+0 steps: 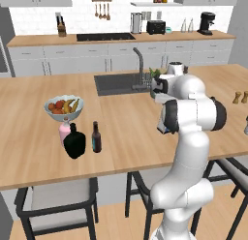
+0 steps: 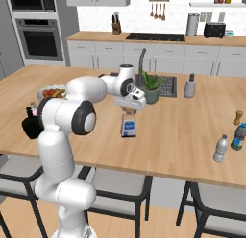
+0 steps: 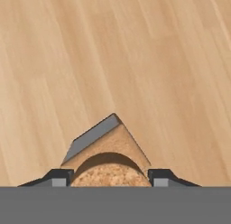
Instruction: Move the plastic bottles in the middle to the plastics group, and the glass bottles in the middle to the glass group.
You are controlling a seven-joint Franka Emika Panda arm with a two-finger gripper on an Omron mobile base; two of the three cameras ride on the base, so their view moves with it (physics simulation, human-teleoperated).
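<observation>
The gripper (image 2: 129, 110) points straight down over the middle of a long wooden island counter (image 2: 182, 117), directly above the squarish clear bottle (image 2: 128, 126) with a blue label. In the hand view the two dark finger tips (image 3: 166, 175) sit on either side of the bottle's tan cork stopper (image 3: 110, 173), close against it, but whether they are actually pressing on it cannot be told. The bottle stands upright on the counter, in front of a small potted green plant (image 2: 152, 87) and the sink (image 1: 118, 82) with its tall faucet (image 1: 140, 64). Well off to the arm's left, near the counter's front edge, stands the slim dark brown bottle (image 1: 96, 137), upright, just beside the squat black bottle (image 1: 74, 142). A pale pink bottle (image 1: 64, 129) stands right behind the black one, and a bowl of fruit (image 1: 64, 106) sits just behind them. Far off to the arm's right, near the counter's front edge, a small clear water bottle (image 2: 220, 148) with a grey cap stands upright, and just beside it is a blue bottle (image 2: 238, 136). A small brown shaker (image 2: 237, 118) stands a little behind those two.
</observation>
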